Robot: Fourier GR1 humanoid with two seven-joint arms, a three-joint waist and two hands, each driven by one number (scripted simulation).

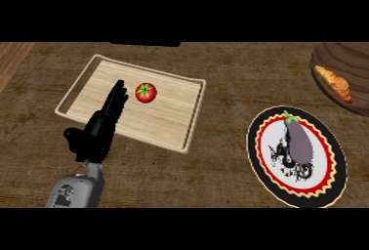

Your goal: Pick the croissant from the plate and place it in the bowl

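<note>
A golden croissant [336, 83] lies inside the dark brown bowl [344, 54] at the right edge, partly cut off by the view. The round plate [268, 161], black-rimmed with a red and yellow zigzag border, sits at the lower right and carries a purple eggplant [297, 141]. My left hand [101, 127] is open, fingers straight and pointing up over the left part of a wooden tray [173, 127], just left of a red tomato [146, 93]. The right hand is not in the view.
The wooden tray holding the tomato lies tilted at the upper left of the brown counter. A strip of lighter wood [13, 58] shows at the far left edge. Bare counter lies between tray and plate.
</note>
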